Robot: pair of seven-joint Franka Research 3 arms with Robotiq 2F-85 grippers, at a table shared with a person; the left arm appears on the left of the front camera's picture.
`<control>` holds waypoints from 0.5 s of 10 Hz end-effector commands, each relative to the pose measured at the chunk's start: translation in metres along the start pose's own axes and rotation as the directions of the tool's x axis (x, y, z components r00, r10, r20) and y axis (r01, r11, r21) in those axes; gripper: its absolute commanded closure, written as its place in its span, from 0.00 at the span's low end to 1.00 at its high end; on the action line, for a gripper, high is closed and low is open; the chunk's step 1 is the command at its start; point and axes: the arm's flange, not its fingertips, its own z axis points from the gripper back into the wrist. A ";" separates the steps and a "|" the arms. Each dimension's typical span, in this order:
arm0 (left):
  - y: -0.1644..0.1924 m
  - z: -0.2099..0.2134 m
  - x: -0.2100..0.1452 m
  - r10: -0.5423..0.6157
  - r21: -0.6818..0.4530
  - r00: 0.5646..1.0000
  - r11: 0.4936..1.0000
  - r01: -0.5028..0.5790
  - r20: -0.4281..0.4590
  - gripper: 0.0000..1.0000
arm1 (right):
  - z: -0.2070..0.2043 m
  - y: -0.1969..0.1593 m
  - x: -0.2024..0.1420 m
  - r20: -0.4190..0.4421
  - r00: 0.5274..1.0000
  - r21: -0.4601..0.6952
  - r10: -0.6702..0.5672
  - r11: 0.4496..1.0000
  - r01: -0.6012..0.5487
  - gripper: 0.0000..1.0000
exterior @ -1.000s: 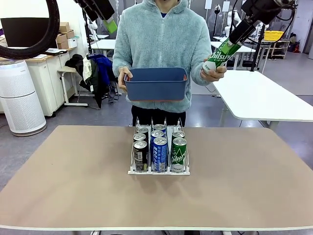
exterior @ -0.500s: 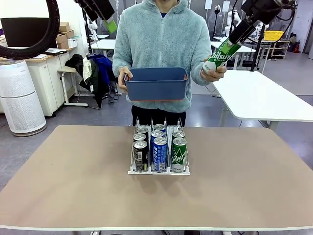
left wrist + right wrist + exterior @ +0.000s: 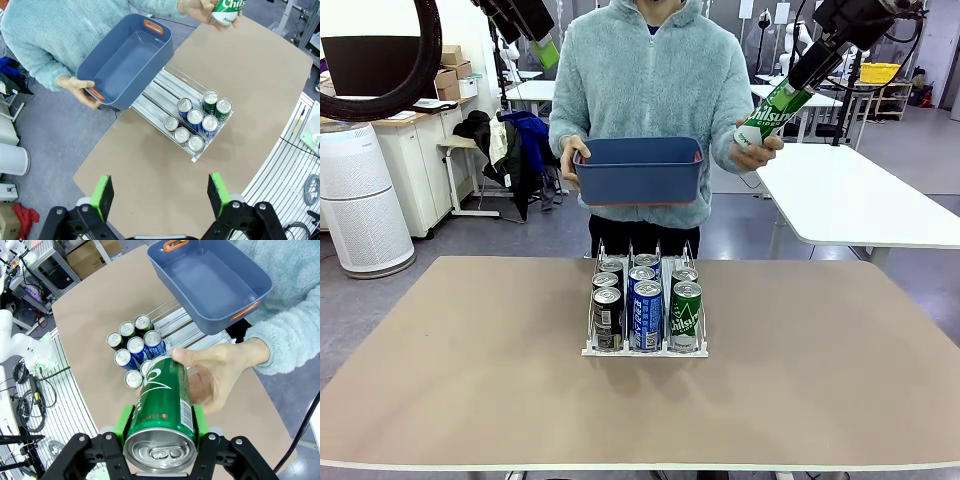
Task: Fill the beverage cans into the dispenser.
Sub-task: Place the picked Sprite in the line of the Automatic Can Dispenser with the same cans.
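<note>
A workshop with white tables and cardboard boxes lies behind a bare tan table (image 3: 470, 380). In the front view, low in the middle of the frame, the small white-and-clear wire dispenser (image 3: 645, 348) stands on that table with three lanes and eight slim cans: three dark grey cans (image 3: 607, 318) in the left lane, three blue cans (image 3: 646, 314) in the middle, two green cans (image 3: 685, 315) at the right, all upright with silver tops. Behind it a person in a pale fleece holds a dark blue rectangular plastic bin (image 3: 640, 170) with one hand. At the upper right, the right gripper (image 3: 810, 70) clamps the top end of a ninth can, a tilted green can with white lettering (image 3: 770, 108), while the person's other hand (image 3: 756, 150) cups its lower end.

In the left wrist view, the left gripper (image 3: 161, 194) at the bottom edge has its green pads spread wide with nothing between them. The dispenser sits right of centre, the eight cans crowded at its lower end, and the bin hangs at the upper left.

In the right wrist view, the green pads press both sides of the green can at bottom centre, the person's fingers (image 3: 200, 357) wrapped round its far end.
</note>
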 end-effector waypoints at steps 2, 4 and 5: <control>0.000 0.000 -0.002 0.004 0.003 1.000 1.000 -0.004 0.003 0.00 | 0.002 0.000 0.001 -0.001 1.000 -0.019 0.006 1.000 -0.006 1.00; 0.000 0.000 -0.002 0.004 0.003 1.000 1.000 -0.004 0.003 0.00 | 0.002 0.000 0.001 -0.001 1.000 -0.019 0.006 1.000 -0.006 1.00; 0.000 0.000 -0.002 0.004 0.003 1.000 1.000 -0.004 0.003 0.00 | 0.002 0.000 0.001 -0.001 1.000 -0.019 0.006 1.000 -0.006 1.00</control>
